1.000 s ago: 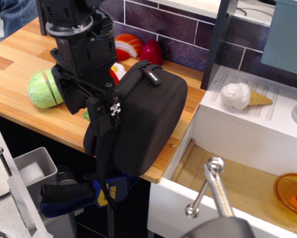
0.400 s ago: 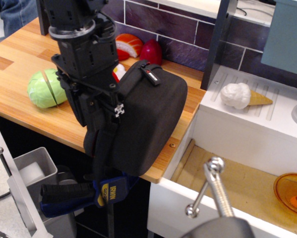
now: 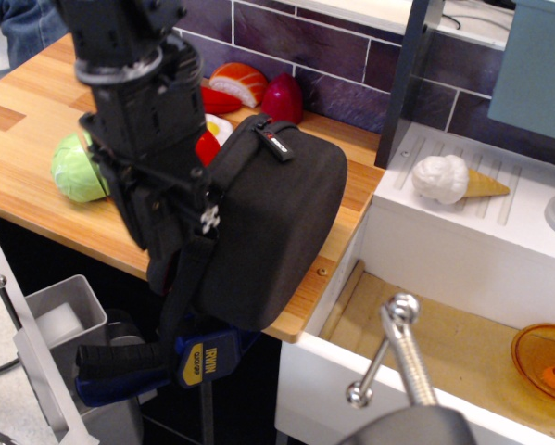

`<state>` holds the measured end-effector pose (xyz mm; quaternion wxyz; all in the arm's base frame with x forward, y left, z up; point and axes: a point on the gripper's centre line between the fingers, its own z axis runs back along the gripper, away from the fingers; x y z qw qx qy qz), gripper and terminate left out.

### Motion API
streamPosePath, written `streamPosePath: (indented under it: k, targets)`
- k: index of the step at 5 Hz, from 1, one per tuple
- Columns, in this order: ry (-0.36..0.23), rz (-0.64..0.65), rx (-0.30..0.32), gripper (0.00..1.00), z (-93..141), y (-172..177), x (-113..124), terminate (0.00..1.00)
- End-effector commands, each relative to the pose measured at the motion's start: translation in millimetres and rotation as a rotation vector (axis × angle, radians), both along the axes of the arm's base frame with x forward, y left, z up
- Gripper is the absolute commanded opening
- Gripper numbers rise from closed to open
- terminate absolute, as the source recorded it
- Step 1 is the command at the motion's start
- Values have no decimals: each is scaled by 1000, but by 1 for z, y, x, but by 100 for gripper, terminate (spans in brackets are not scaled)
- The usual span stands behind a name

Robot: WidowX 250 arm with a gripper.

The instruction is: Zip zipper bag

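The zipper bag [image 3: 272, 232] stands at the tabletop [image 3: 36, 111] edge, probably clamped steady. The end effector [image 3: 208, 215] at its 9 o'clock seems closed on the zipper pull.

black zipper bag [image 3: 277, 232] with a red-white tag [image 3: 273, 141], black gripper [image 3: 189, 218], green cabbage [image 3: 70, 169], blue-and-black clamp [image 3: 157, 360], white-and-tan ice cream cone [image 3: 455, 180], orange bowl [image 3: 543, 360].
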<state>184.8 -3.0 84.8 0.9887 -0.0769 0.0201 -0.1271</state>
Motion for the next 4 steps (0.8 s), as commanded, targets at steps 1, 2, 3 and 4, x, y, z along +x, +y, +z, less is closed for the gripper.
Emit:
streamPosePath:
  k: [1,2,3,4]
  targets:
    - [-1,87,40,0,-27,-2,-30,0]
    - [-50,113,88,0,-49,6,-27,0]
    - [-145,112,121,0,-69,7,-15,0]
    - [-209,120,177,0,-93,13,-16,0]
